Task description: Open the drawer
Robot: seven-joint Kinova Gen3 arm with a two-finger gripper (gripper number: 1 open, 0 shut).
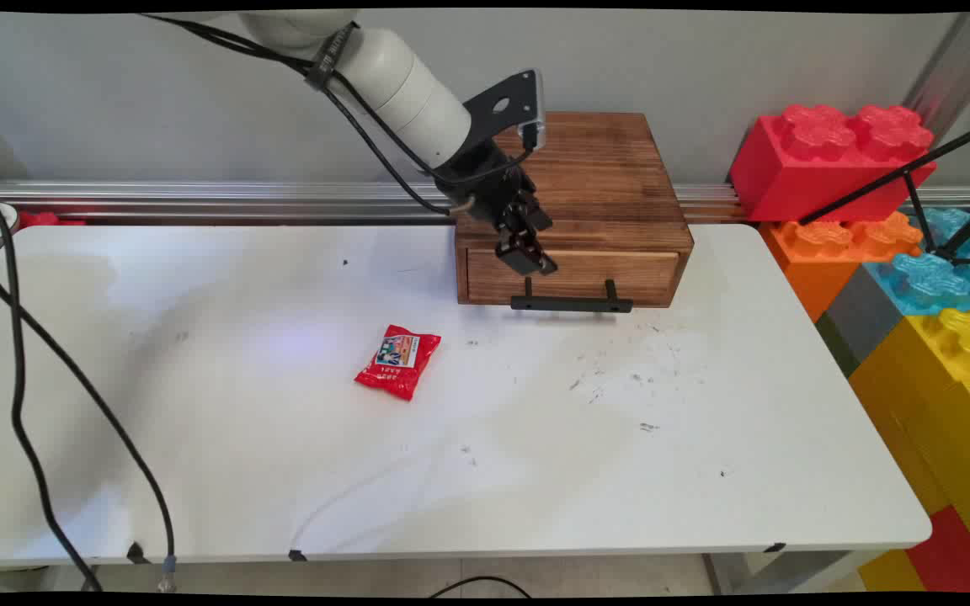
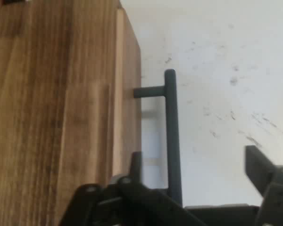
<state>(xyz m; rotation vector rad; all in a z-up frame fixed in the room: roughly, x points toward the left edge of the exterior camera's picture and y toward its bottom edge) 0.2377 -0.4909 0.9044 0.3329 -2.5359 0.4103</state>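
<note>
Main view: I have the gripper (image 1: 525, 252) hanging over the front of the wooden box (image 1: 573, 202), at the left end of its black handle (image 1: 571, 304). The drawer (image 1: 573, 274) looks shut, so I can't see its contents. A red packet (image 1: 399, 361) lies on the table (image 1: 199, 454), at about 8 o'clock from the box; I'd judge it light and soft.

Hand view: fingers (image 2: 257, 167) spread apart, holding nothing, straddling the handle (image 2: 171, 132). That bar looks stiff and thin, my best grip point.
</note>
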